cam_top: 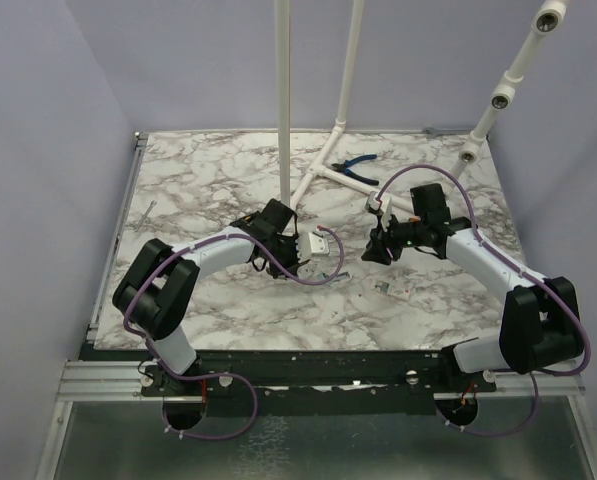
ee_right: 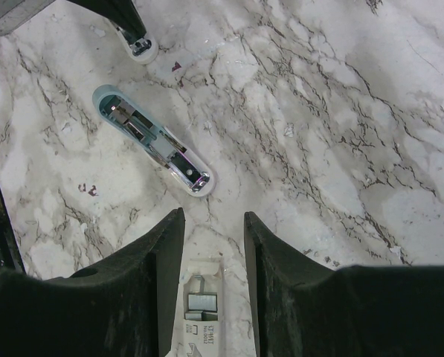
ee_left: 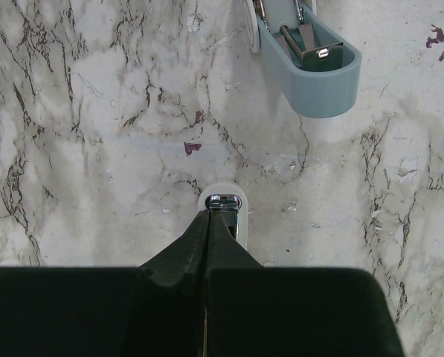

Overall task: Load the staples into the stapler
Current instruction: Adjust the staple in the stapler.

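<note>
The stapler (ee_right: pixel 151 141) lies opened on the marble, pale blue-green shell at one end, chrome inner channel facing up; its blue end (ee_left: pixel 311 63) also shows at the top of the left wrist view. In the top view the stapler (cam_top: pixel 315 244) sits between both arms. My left gripper (ee_left: pixel 208 212) is shut, fingers pressed together, tips on a small white-rimmed chrome part (ee_left: pixel 225 202) beside the stapler. My right gripper (ee_right: pixel 213 216) hangs open over a white staple box (ee_right: pixel 207 320) in which a strip of staples (ee_right: pixel 204 300) shows. Nothing is between its fingers.
Blue-handled pliers (cam_top: pixel 355 168) lie at the back beside a white pipe frame (cam_top: pixel 323 165) whose poles rise from the table. The staple box (cam_top: pixel 393 288) lies near the right arm. Small dark red specks (ee_left: pixel 192 148) mark the marble.
</note>
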Robot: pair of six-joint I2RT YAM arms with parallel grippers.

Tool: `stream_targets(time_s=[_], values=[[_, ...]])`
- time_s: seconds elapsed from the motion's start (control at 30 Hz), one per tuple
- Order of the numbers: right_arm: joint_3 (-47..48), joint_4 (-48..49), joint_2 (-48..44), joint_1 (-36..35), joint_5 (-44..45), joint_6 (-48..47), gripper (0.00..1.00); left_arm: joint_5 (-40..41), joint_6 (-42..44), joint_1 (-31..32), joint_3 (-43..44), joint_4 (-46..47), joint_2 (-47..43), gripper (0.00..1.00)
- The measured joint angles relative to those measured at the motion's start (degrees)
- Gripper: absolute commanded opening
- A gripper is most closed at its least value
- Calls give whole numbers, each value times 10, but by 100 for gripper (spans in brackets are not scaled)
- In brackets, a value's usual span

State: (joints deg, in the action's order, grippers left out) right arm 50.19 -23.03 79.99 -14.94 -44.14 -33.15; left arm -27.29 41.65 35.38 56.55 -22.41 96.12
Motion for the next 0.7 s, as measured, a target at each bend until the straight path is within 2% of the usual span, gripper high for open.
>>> stream_targets(time_s=[0.7], values=[[0, 0, 4, 0, 0, 0, 41, -31, -18, -3, 38, -29, 0, 0]])
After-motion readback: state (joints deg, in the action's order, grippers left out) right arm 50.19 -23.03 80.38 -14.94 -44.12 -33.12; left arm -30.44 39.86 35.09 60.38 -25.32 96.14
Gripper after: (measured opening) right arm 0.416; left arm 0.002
